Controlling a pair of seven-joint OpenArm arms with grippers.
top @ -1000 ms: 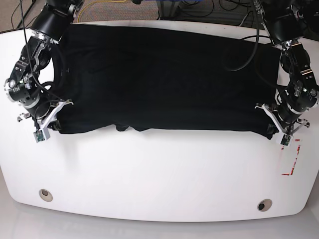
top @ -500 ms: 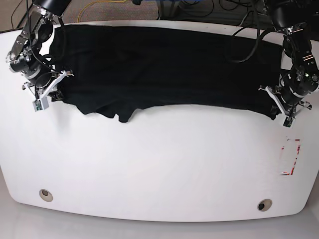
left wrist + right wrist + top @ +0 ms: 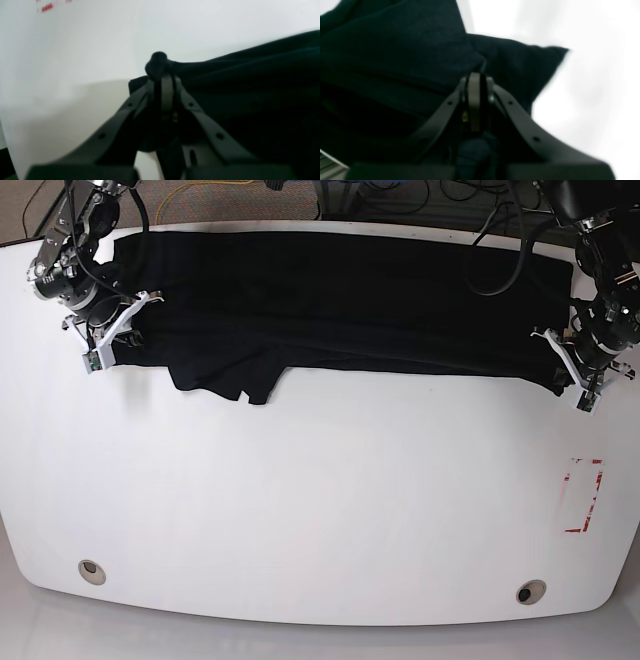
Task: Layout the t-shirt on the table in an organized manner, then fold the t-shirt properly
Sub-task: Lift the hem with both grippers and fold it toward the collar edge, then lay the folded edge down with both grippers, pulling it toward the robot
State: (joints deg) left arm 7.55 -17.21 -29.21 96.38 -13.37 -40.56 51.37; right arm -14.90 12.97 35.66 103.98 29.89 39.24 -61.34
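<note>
I am holding the t-shirt [image 3: 340, 310] stretched sideways along the table's [image 3: 320, 510] far edge, left gripper [image 3: 572, 377] and right gripper [image 3: 108, 340] each pinching one end, the left one a little nearer the front.

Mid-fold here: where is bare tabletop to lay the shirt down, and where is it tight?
Free: the wide white stretch of the table between the t-shirt and the two grommet holes. Avoid the red-marked rectangle. Crowded: the far edge, where the right gripper and left gripper each pinch an end.
</note>
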